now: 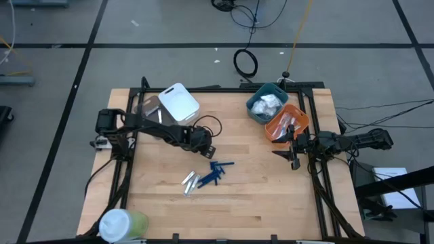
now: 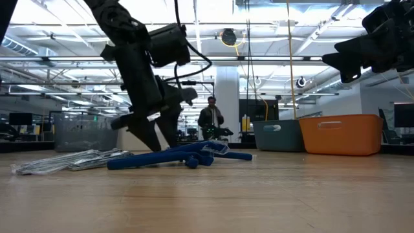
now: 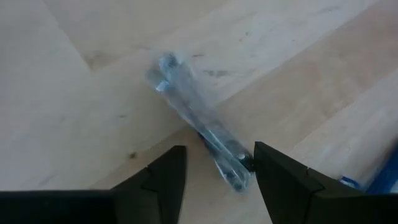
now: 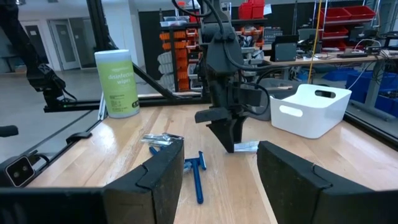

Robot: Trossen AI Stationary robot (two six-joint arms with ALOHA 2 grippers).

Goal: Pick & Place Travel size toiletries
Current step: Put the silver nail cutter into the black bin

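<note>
Currently:
Left gripper (image 3: 214,177): fingers parted around a clear crinkly packet (image 3: 199,130) lying on the wooden table (image 1: 271,196), just beside the dark blue sticks (image 1: 215,172).
Right gripper (image 1: 294,157): released, empty, beside the orange bin (image 1: 286,123).

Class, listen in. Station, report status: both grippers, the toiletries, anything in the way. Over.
Left gripper open, low over a clear-wrapped stick. Right gripper open, empty, beside the orange bin. Blue sticks and silver tubes loose mid-table. Nothing in the way.

Lab: ceiling trusses (image 2: 272,39), parts shelves (image 4: 180,46).
</note>
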